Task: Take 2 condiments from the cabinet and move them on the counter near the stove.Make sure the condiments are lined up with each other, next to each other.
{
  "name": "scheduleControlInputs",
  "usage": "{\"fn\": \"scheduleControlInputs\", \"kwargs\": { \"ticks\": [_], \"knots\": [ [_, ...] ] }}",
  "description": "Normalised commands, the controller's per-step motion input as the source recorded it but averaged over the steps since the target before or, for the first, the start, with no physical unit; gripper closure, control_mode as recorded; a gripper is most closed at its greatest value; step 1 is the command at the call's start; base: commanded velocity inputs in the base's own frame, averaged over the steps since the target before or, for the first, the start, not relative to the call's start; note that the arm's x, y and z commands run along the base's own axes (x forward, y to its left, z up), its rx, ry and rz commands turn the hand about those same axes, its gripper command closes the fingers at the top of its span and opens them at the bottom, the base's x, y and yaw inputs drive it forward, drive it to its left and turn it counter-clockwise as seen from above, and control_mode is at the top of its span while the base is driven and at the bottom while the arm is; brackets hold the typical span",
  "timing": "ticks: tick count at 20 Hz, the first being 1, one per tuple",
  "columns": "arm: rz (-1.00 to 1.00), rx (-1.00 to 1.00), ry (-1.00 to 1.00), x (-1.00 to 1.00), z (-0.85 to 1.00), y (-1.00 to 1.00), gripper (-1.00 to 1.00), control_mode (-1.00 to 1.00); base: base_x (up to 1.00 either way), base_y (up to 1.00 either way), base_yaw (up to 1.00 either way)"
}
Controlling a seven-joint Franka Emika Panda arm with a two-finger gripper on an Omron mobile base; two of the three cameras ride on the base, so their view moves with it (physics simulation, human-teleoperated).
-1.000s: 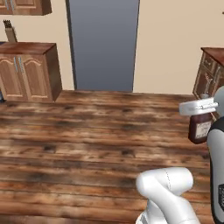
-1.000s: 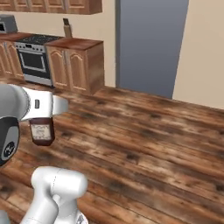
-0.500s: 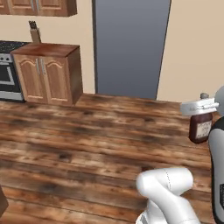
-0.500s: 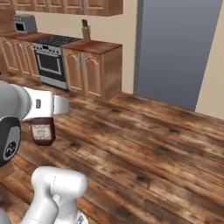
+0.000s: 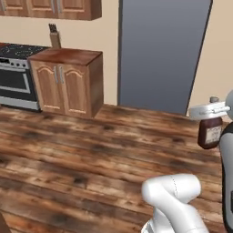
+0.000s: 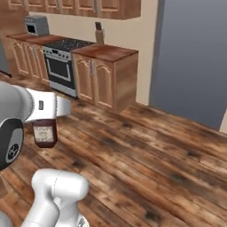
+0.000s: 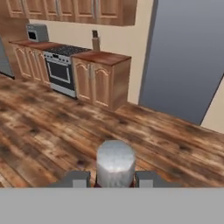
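Whole scene has slid rightward in both base views since a second ago, so the base has turned or driven; the stove [image 6: 62, 62] sits nearer the middle of the right base view now, and the dark brown sauce bottle [image 5: 209, 133] hangs at the same spot by the arm as before, so it rode along. Bottle is upright, off the floor, pale label facing out in the right base view [image 6: 44, 133], its cap [image 7: 115, 161] seen from above in the hand view. Gripper [image 7: 114, 177] is clamped on the bottle just under the cap, fingers [image 7: 75, 178] close in on both sides, held apart by the bottle's width. Bottle is in the air over the wooden floor [image 6: 146, 155], well apart from the counter [image 6: 104, 52]. Counter slab tops a two-door base cabinet [image 5: 68, 86] just beside the stove, knife block [image 6: 99, 35] at its back edge near the wall. Microwave [image 6: 35, 25] on the worktop on the stove's far side. Large grey panel [image 5: 161, 54] stands against the wall beyond the cabinet.
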Motion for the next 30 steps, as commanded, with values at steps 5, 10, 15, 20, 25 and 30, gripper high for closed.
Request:
{"fn": "scheduleControlInputs", "kwargs": {
  "ticks": [5, 10, 15, 20, 25, 30],
  "knots": [
    [0.00, 0.00, 0.00, 0.00, 0.00, 0.00, 1.00, 1.00, 1.00, 0.22, 0.59],
    [0.00, 0.00, 0.00, 0.00, 0.00, 0.00, 1.00, 1.00, 1.00, 0.13, 0.62],
    [0.00, 0.00, 0.00, 0.00, 0.00, 0.00, 1.00, 1.00, 1.00, 0.16, 0.50],
    [0.00, 0.00, 0.00, 0.00, 0.00, 0.00, 1.00, 1.00, 1.00, 0.05, 0.33],
    [0.00, 0.00, 0.00, 0.00, 0.00, 0.00, 1.00, 1.00, 1.00, -0.33, 0.24],
    [0.00, 0.00, 0.00, 0.00, 0.00, 0.00, 1.00, 1.00, 1.00, -0.44, 0.04]
  ]
}}
